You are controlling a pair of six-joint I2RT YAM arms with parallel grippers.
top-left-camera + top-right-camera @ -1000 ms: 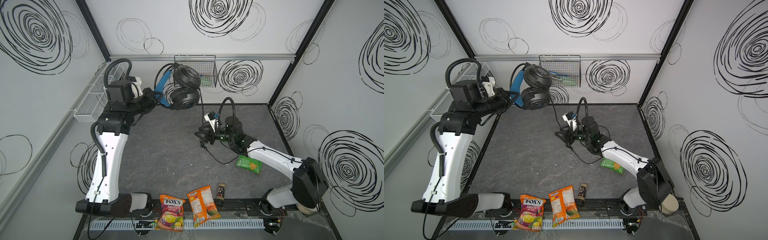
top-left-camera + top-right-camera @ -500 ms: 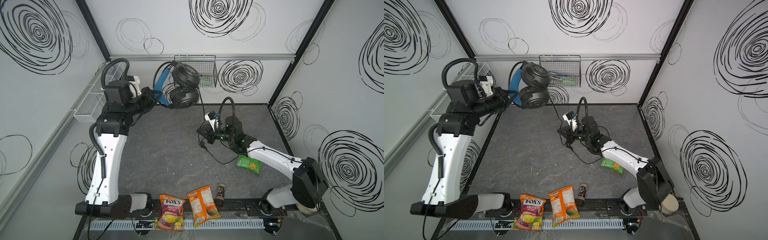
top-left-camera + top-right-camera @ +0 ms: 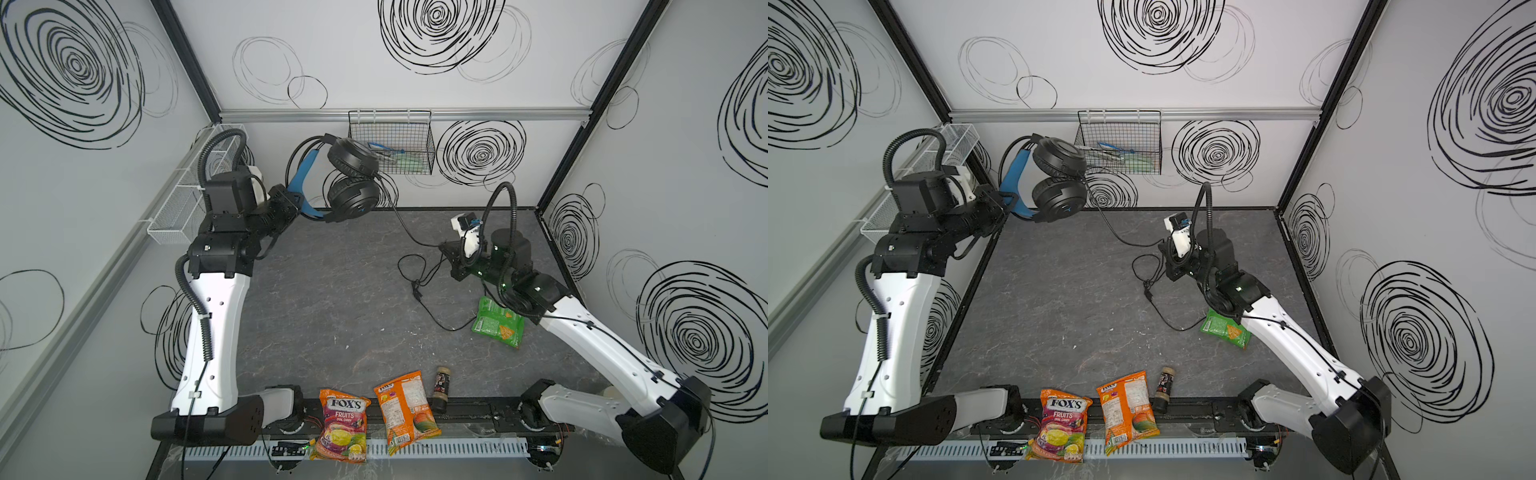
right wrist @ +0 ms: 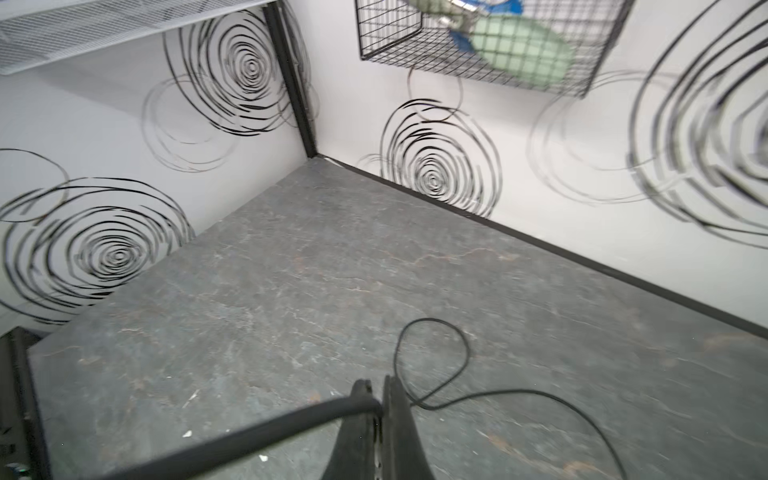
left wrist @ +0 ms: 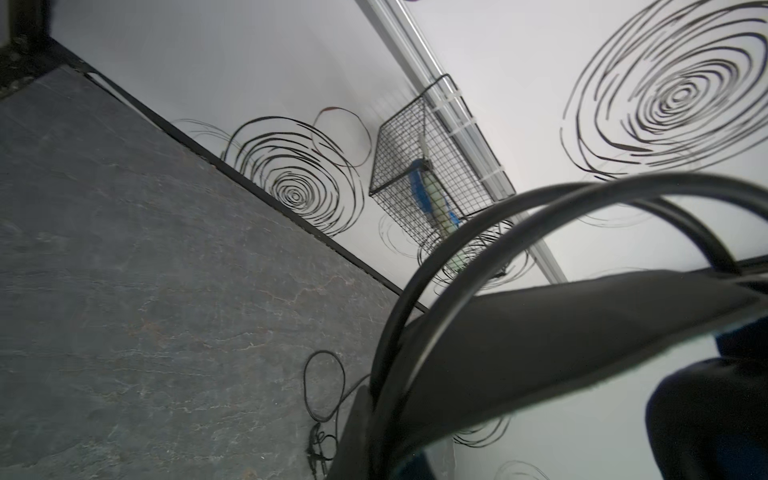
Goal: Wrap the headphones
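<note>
– Above the back-left corner of the tabletop [image 3: 332, 311], in both top views: headphones [image 3: 353, 195] [image 3: 1059, 193], one pair. Finish?
– Black. Two round padded cups, one over the other, a blue inner headband and a thin wire arch. Held clear of the tabletop by the left hand [image 3: 297, 204] [image 3: 1003, 203], which is clamped on the blue band.
– Cable [image 3: 405, 230] [image 3: 1117, 237]?
– One, thin, black. It runs from the upper cup down to the right hand [image 3: 448, 251] [image 3: 1168, 259], then lies in loose loops on the tabletop, one stretch running up to the green bag [image 3: 496, 328].
– Other stock, same views?
– Snack bags, three: green bag, orange bag [image 3: 405, 409], Fox's fruits bag [image 3: 343, 424]. Small dark bottle [image 3: 441, 384], one, beside the orange bag. Black wire basket [image 3: 390, 124], one, on the back wall. White mesh rack [image 3: 183, 208], one, on the left wall.
– Left wrist view?
– Wire arch [image 5: 457, 249], two strands, and headband [image 5: 582, 332] fill the near field. The hand's fingers cannot be made out. One cable loop [image 5: 324, 386] on the tabletop, black wire basket [image 5: 399, 166] beyond.
– Right wrist view?
– Right hand [image 4: 380, 395]: fingers pressed together, pinching the cable [image 4: 270, 428]. One loop lies just past the fingertips. Black wire basket [image 4: 415, 54] on the wall above.
</note>
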